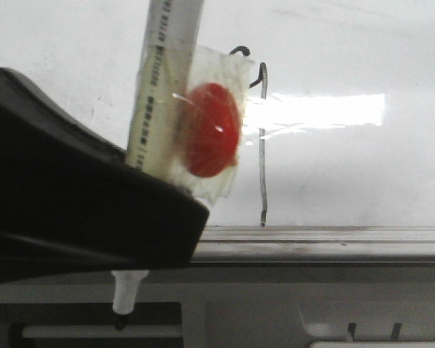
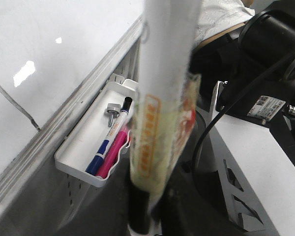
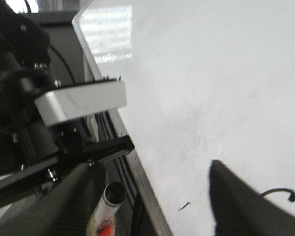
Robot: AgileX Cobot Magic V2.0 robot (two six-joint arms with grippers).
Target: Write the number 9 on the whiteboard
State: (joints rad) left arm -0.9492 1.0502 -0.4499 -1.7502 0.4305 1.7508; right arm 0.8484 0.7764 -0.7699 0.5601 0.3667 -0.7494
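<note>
The whiteboard (image 1: 348,174) carries the number 9 (image 1: 262,159), a small curled loop on top of a long thin stem that ends near the grey rail (image 1: 333,243). My left gripper (image 1: 148,174) is shut on a white marker (image 1: 156,94) with a taped red sticker. The marker's nib (image 1: 121,319) is below the rail, off the board. In the left wrist view the marker (image 2: 162,98) rises from the gripper (image 2: 147,221), with the 9's stem (image 2: 14,109) on the board (image 2: 64,49). My right gripper (image 3: 157,196) is open beside the board (image 3: 211,73). The marker's end (image 3: 114,192) and the 9's loop (image 3: 278,191) show there.
A white tray (image 2: 83,142) under the rail holds a blue marker (image 2: 99,156), a pink marker (image 2: 113,150) and a bolt (image 2: 111,109). A short black tick (image 3: 184,206) is on the board. Cables and dark arm parts crowd the side away from the board (image 2: 255,59).
</note>
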